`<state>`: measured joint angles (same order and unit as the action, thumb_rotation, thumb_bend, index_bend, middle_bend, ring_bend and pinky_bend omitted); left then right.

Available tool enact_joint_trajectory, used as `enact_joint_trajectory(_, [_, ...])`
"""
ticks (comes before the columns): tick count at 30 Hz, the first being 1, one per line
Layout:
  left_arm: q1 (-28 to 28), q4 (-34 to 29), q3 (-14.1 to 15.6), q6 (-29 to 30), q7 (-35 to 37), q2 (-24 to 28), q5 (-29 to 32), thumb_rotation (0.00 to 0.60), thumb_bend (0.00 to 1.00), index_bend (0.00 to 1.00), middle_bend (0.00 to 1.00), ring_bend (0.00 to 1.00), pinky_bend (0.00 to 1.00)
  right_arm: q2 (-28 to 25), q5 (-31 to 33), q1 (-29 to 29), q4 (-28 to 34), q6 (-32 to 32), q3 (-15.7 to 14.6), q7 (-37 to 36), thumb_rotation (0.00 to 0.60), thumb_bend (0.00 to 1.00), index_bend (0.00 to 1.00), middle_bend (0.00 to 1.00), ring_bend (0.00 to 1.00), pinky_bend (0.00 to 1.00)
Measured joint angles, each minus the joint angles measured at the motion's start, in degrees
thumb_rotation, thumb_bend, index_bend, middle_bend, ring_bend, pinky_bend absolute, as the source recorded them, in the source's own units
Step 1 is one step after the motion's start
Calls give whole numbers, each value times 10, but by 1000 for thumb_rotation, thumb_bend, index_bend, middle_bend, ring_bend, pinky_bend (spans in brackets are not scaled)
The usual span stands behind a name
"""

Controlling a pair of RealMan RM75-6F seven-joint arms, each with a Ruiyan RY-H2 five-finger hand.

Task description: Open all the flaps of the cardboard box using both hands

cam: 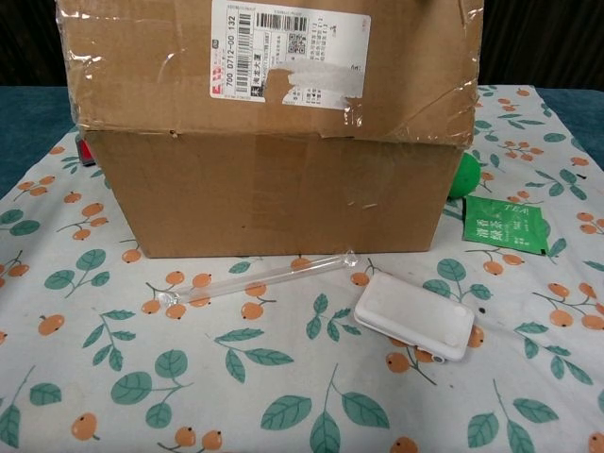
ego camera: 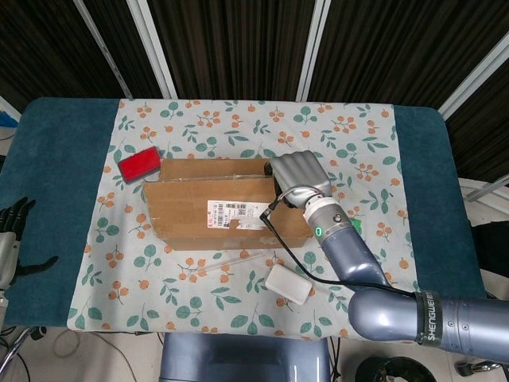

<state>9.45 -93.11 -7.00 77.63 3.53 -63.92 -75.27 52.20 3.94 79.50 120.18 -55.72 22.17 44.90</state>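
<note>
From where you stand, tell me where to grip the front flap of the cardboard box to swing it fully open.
Grip the front flap along its free far edge, reaching over the top of the cardboard box. It is already raised on its front crease, shipping label facing the robot, so that edge is exposed. The right robot hand sits at its right end; the left robot hand could probably take the left end.

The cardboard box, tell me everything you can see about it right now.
The cardboard box is plain brown corrugated card, sitting mid-table on the floral cloth. Its near flap is raised, tilted up, carrying a white shipping label and wrinkled clear tape. The right hand rests at the flap's right end, fingers curled over its edge. A clear glass rod lies close along its front base.
</note>
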Motion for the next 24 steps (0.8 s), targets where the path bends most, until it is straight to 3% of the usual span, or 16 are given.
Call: enact_joint_trajectory(24, [0, -2, 1, 1, -1, -1, -2, 600, 35, 0, 0, 0, 0, -108, 220, 99, 85, -1, 23, 67, 600, 1000, 529, 513, 489, 411])
